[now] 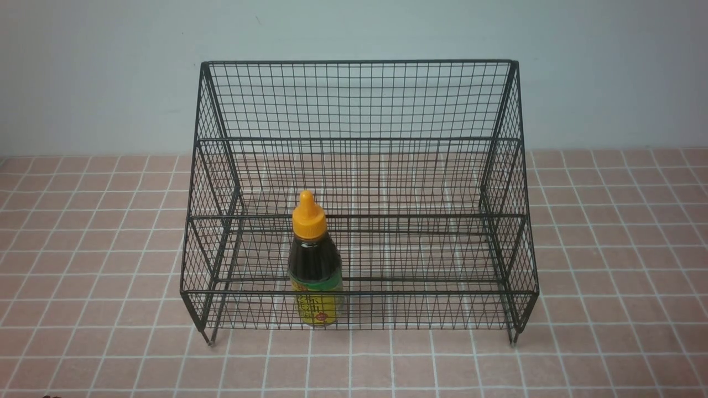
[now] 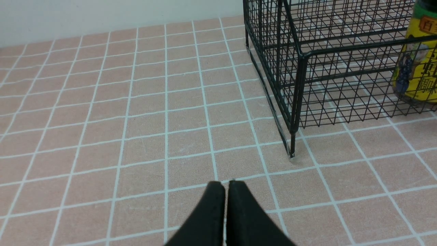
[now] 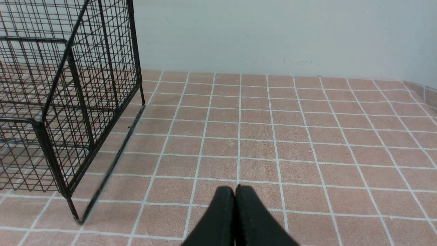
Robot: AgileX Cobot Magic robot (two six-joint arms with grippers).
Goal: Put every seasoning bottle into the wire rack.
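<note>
The seasoning bottle (image 1: 314,264), dark liquid with an orange-yellow pointed cap and yellow label, stands upright inside the front lowest tier of the black wire rack (image 1: 359,99), left of centre. Its label also shows in the left wrist view (image 2: 417,65) behind the rack's mesh (image 2: 300,68). My left gripper (image 2: 225,183) is shut and empty, low over the tiles in front of the rack's left front leg. My right gripper (image 3: 235,188) is shut and empty over the tiles beside the rack's right side (image 3: 68,102). Neither arm shows in the front view.
The rack stands on a pink tiled surface (image 1: 608,249) with white grout lines, against a pale wall (image 1: 83,72). The rack's short legs (image 2: 292,150) rest on the tiles. Bare tiles lie on both sides of the rack and in front of it.
</note>
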